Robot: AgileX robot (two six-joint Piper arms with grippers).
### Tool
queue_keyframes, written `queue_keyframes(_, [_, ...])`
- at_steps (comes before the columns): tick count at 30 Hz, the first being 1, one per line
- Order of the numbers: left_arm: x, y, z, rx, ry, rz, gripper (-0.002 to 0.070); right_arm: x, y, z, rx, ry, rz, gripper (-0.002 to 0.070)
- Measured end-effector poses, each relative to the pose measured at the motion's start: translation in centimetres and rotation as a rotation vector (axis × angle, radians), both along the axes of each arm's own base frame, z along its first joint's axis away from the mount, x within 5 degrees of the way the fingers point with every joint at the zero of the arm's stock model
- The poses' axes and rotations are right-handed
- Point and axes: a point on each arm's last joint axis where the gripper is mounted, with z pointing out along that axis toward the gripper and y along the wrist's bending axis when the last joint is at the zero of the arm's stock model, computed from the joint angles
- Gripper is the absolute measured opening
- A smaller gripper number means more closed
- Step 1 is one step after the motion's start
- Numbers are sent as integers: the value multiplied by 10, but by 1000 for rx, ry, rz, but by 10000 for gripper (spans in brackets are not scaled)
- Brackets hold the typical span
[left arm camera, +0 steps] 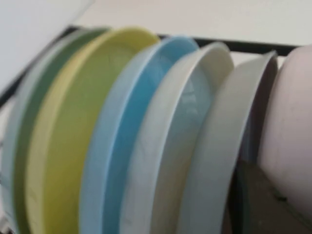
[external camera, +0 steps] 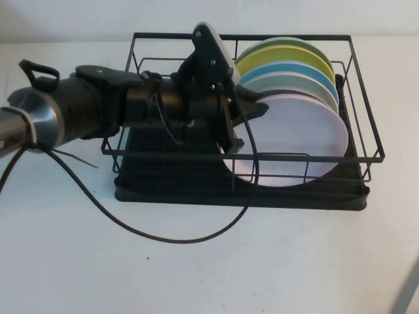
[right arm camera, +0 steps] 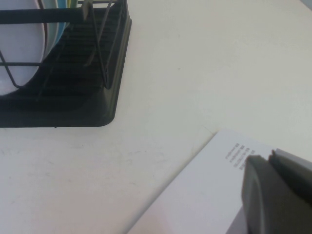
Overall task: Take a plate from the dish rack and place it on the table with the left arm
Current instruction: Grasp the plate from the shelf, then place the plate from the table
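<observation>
The pale pink plate stands upright at the front of the row in the black wire dish rack. My left gripper reaches into the rack from the left, closing, with its jaws either side of the plate's left rim. In the left wrist view one dark finger lies between the pink plate and the pale grey plate. The right gripper is shut and empty, low over the white table at the right; the rack's corner shows in its view.
Behind the pink plate stand a grey plate, a light blue one, a yellow one and a green one. The left arm's black cable loops over the table before the rack. A printed white sheet lies under the right gripper.
</observation>
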Motion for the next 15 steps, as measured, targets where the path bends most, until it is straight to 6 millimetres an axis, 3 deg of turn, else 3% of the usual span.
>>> queue_keyframes(3, [-8, 4, 22, -8, -81, -16, 69, 0, 0, 0, 0, 0, 0, -18])
queue_keyframes(11, [-55, 26, 115, -142, -264, -19, 36, 0, 0, 0, 0, 0, 0, -18])
queue_keyframes(15, [-84, 44, 155, -305, -86, 86, 34, 0, 0, 0, 0, 0, 0, -18])
